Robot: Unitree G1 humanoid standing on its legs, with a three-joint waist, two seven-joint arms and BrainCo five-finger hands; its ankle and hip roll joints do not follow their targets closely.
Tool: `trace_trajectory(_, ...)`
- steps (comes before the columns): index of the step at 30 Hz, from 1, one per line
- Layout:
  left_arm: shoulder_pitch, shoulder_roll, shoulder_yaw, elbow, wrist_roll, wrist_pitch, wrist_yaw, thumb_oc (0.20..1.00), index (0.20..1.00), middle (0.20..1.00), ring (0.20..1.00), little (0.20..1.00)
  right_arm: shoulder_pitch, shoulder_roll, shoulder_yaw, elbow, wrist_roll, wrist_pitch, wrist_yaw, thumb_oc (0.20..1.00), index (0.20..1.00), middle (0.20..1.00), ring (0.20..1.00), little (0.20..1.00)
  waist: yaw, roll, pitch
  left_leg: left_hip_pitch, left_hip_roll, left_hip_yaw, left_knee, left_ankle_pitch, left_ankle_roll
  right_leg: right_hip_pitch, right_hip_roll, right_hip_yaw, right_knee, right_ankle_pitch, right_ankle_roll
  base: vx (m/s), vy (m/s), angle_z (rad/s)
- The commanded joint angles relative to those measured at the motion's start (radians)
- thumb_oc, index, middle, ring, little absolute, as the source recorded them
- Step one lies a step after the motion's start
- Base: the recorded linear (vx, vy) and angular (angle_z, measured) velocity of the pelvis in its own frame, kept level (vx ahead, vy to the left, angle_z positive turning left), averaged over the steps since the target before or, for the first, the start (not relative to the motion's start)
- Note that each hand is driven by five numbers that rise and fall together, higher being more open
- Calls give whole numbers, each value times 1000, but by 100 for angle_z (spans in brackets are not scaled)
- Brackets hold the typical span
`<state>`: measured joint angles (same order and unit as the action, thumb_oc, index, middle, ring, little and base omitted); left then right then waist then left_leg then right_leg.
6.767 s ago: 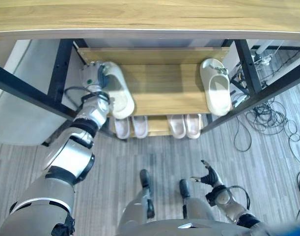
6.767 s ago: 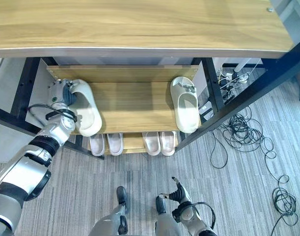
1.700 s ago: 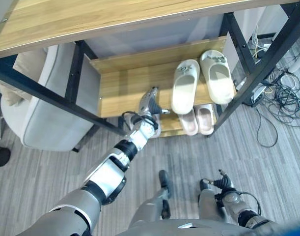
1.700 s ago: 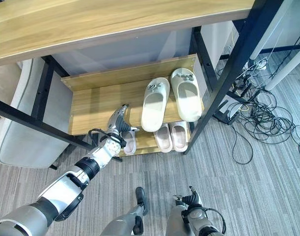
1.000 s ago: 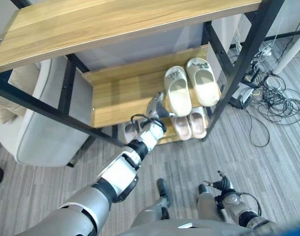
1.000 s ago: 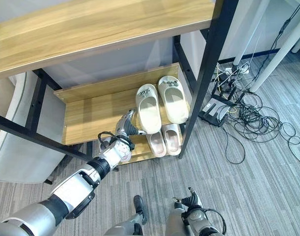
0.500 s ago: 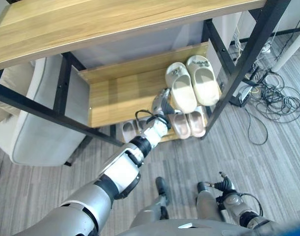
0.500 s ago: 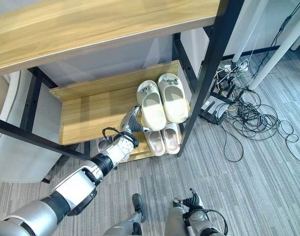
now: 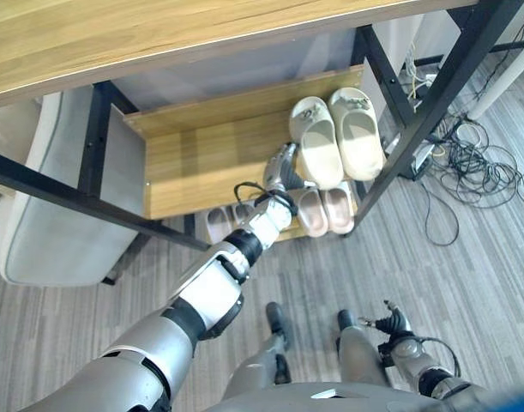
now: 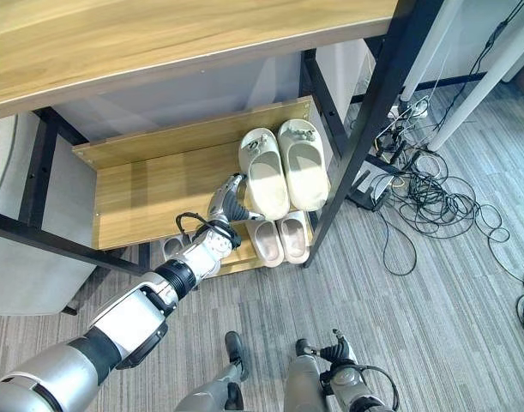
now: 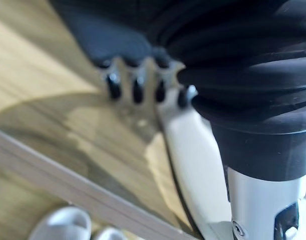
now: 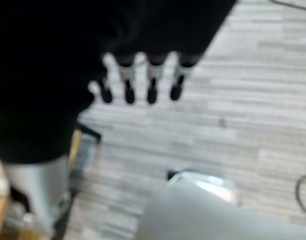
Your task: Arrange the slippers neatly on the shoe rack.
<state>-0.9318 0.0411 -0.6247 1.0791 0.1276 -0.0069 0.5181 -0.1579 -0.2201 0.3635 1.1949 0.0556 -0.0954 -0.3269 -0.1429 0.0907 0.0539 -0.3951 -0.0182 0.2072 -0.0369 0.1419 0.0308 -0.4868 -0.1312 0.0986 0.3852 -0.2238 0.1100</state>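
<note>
From the head views we see the wooden, black-framed shoe rack [image 9: 201, 163] with two cream foam slippers [image 9: 317, 154] side by side at the two o'clock end of its middle shelf, and pale pink slippers [image 9: 325, 210] on the lowest shelf beneath. Our left hand [image 9: 281, 172] rests straight-fingered against the nearer cream slipper's side. The left wrist view shows those extended fingers [image 11: 135, 87] touching the slipper's edge. The right wrist view shows our right hand [image 12: 137, 75], fingers relaxed, holding nothing, over grey plank flooring [image 12: 253, 100].

The right robot hand [image 12: 142, 75] is seen with its dark-tipped fingers [image 12: 151, 92] held straight in a row above grey striped flooring [image 12: 243, 115]; nothing is held.
</note>
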Motion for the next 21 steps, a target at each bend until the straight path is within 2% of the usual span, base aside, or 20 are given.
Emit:
trace_trajectory(1,-136,-41,70,62,-13,-32,-4,1000,1000,1000,1000,1000,-11,-31,26,12,2,-14,-14,1000,1000,1000,1000,1000,-11,14,34,-15,9,-66,111,-140,-68,148,-123,-54,-347,262,89,0,0,0)
trace_trajectory(5,-136,-41,70,62,-13,-32,-4,1000,1000,1000,1000,1000,-11,-31,26,12,2,-14,-14,1000,1000,1000,1000,1000,-11,14,34,-15,9,-66,111,-140,-68,148,-123,-54,-347,262,89,17,-22,0)
trace_trajectory(6,-136,98,70,35,76,-13,22,1000,1000,1000,1000,1000,13,-26,3,37,-3,-12,5,1000,1000,1000,1000,1000,13,-5,11,18,24,-80,128,-150,-74,207,-112,-87,-336,239,90,79,-102,0)
trace_trajectory(10,-86,155,91,-67,71,-31,28,1000,1000,1000,1000,1000,35,-17,-14,44,-6,-6,4,1000,1000,1000,1000,1000,26,-10,9,42,26,-87,129,-152,-77,240,-110,-100,-338,231,89,24,-53,29)
trace_trajectory(12,-33,183,102,-141,83,-40,26,1000,1000,1000,1000,1000,44,-11,-31,42,-4,-4,4,1000,1000,1000,1000,1000,36,-12,11,51,25,-92,132,-156,-76,253,-112,-105,-339,227,89,5,-44,18)
trace_trajectory(13,49,205,124,-221,81,-52,22,1000,1000,1000,1000,1000,52,1,-55,46,2,3,6,1000,1000,1000,1000,1000,52,-14,4,75,25,-95,129,-161,-76,277,-114,-116,-345,224,89,15,-39,0)
trace_trajectory(21,246,250,161,-394,63,-87,-31,1000,1000,1000,1000,1000,95,23,-106,47,14,14,17,1000,1000,1000,1000,1000,77,-17,-12,121,25,-101,148,-183,-72,340,-121,-139,-354,215,90,15,-30,5)
